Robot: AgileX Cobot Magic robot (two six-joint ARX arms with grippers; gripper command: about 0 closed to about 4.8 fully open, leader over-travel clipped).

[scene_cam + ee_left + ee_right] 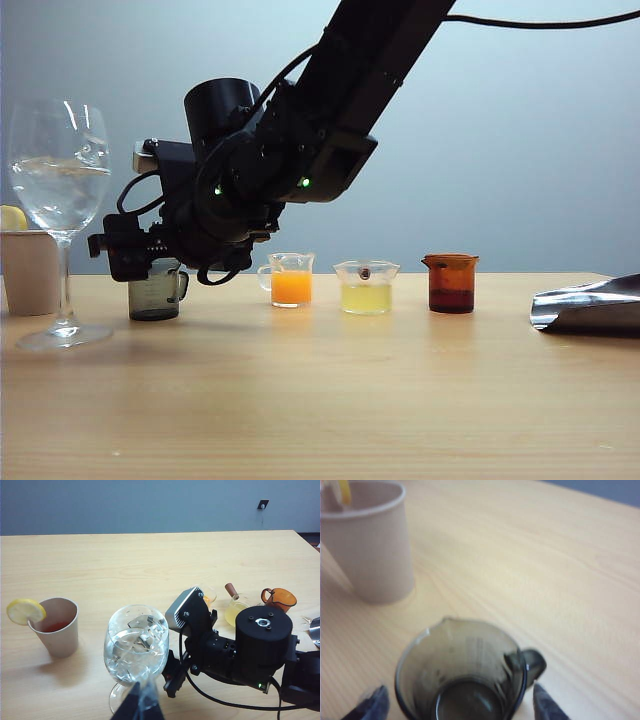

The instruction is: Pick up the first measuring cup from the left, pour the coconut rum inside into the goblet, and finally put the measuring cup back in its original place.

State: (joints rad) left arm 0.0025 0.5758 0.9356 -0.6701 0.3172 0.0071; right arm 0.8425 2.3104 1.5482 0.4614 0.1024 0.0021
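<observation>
The right gripper (457,707) is wide open, with its fingers (370,705) on both sides of the first measuring cup (155,294). The cup stands on the table (320,380) beside the goblet (60,200). I cannot tell if the left gripper (137,705) is open.

Matt pale wood-grain table (320,400), glossy clear glass goblet (60,170), smoky translucent plastic-looking first measuring cup (462,672), matt beige paper cup (57,627), shiny crinkled foil (590,305)

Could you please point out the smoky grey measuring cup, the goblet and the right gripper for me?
Smoky grey measuring cup (462,672): right wrist view, inner wall.
Goblet (60,170): exterior view, bowl.
Right gripper (457,705): right wrist view, midway between its open fingertips.
</observation>
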